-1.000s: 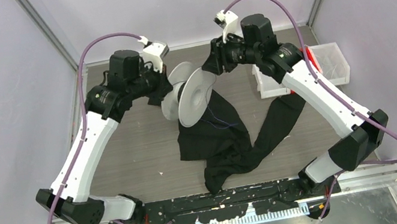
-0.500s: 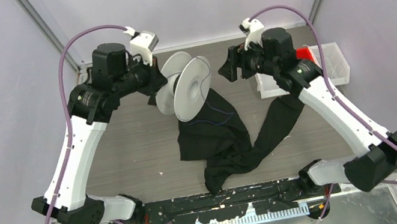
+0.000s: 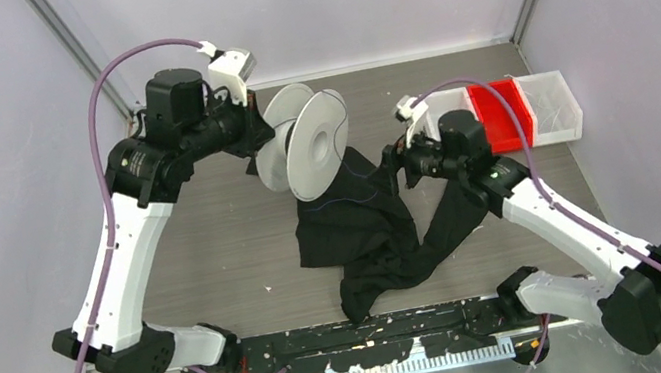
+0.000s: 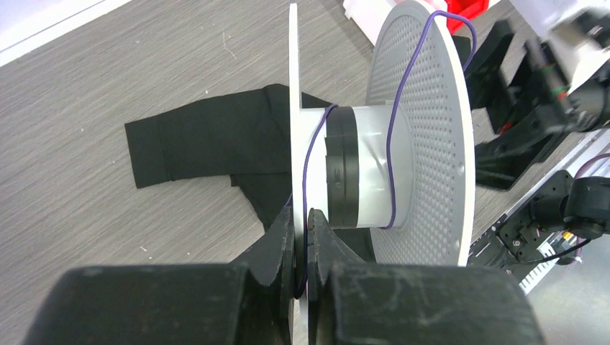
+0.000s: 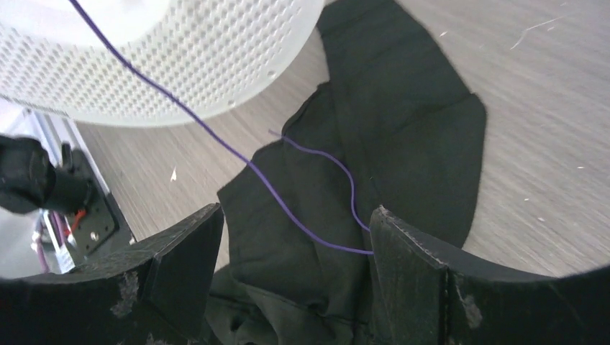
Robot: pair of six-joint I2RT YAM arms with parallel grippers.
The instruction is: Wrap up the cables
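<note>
Firstly, left gripper [image 4: 302, 224]: clamped tight on the thin near flange of the white spool [image 3: 311, 145], one finger on each face of the disc. The flange stands edge-on between the pads.

White spool: two round flanges standing upright with the axle level, reaching straight out ahead of the left fingertips. The far flange is perforated. A pale hub with a dark band sits between the two, just beyond the grip.

Cable [image 5: 216, 135]: thin purple wire. One strand passes round the hub right next to the left fingers, and another crosses the face of the perforated flange and goes over its rim. From the flange it slants down towards the right gripper [image 5: 295, 251], then lies in a loose curve on the cloth ahead of that gripper's fingers. A free end shows there. Whether the wire touches the finger it runs up against cannot be told.

Right gripper: jaws spread wide and grasping nothing. It is held well above the table and pointed at the spool.

Black cloth [image 3: 354, 228]: crumpled on the table [image 3: 213, 236], directly under and ahead of the right gripper and below the spool.

White bin with a red compartment [image 3: 501, 105]: behind the right wrist, on its outer side, apart from it.
</note>
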